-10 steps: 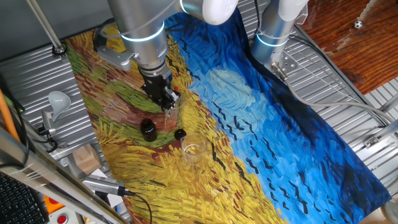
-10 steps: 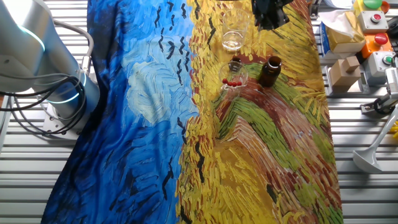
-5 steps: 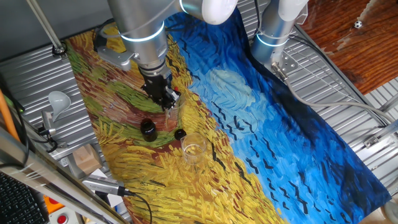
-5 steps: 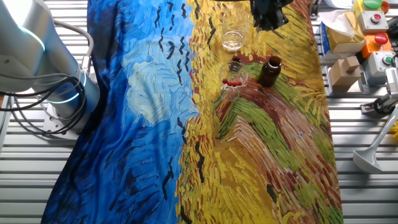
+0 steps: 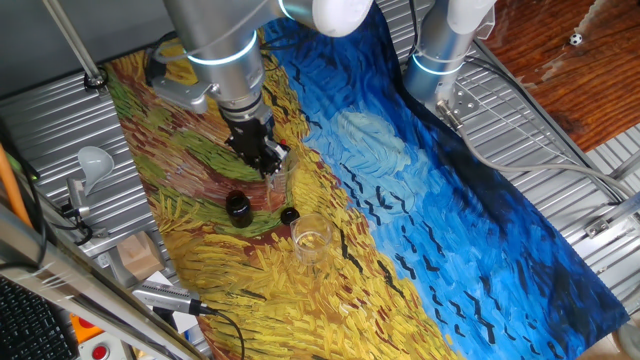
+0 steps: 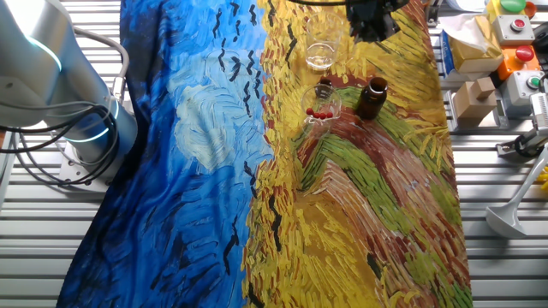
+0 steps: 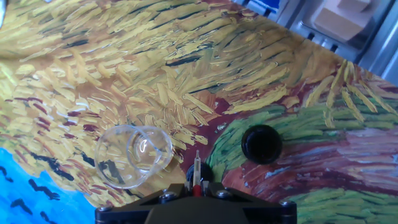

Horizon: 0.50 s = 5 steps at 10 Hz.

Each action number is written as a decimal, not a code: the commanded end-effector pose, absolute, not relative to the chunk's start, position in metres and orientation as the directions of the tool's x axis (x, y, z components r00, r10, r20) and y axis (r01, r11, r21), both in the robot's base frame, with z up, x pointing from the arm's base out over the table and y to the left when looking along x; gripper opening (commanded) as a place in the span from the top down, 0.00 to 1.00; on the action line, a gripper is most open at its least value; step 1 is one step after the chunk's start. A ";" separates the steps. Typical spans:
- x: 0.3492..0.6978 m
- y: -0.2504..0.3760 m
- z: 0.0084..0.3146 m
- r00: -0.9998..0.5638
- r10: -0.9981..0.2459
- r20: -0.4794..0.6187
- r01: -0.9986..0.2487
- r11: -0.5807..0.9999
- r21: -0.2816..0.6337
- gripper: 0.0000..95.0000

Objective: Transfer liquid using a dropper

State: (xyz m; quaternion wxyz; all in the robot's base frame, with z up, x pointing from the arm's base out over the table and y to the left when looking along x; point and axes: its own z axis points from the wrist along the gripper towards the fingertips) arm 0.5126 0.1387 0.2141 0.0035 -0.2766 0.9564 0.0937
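My gripper (image 5: 266, 160) is shut on a dropper (image 7: 197, 167). Its red bulb sits between the jaws and its clear tip points down. In the hand view the gripper (image 7: 196, 186) hangs above the cloth, with the tip between an empty clear glass (image 7: 134, 155) on the left and the open brown bottle (image 7: 262, 144) on the right. In the other fixed view the gripper (image 6: 370, 21) is beyond the clear glass (image 6: 321, 54) and the bottle (image 6: 371, 97). A small glass (image 6: 321, 108) holds several red-bulbed droppers.
A small black cap (image 5: 289, 214) lies beside the bottle (image 5: 238, 207). The painted cloth (image 6: 214, 171) covers the table. A second arm's base (image 6: 90, 128) stands at the left. Wooden blocks (image 6: 473, 98) and a button box (image 6: 518, 38) sit off the cloth's edge.
The arm's upper part has shifted slightly to the left. The gripper keeps its hold on the dropper and has barely moved over the glasses.
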 end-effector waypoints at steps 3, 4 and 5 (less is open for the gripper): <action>0.507 0.145 0.222 -0.849 -0.525 -0.056 -0.526 0.832 0.179 1.00; 0.505 0.147 0.225 -0.849 -0.525 -0.056 -0.525 0.832 0.179 1.00; 0.503 0.149 0.227 -0.850 -0.523 -0.055 -0.524 0.833 0.179 1.00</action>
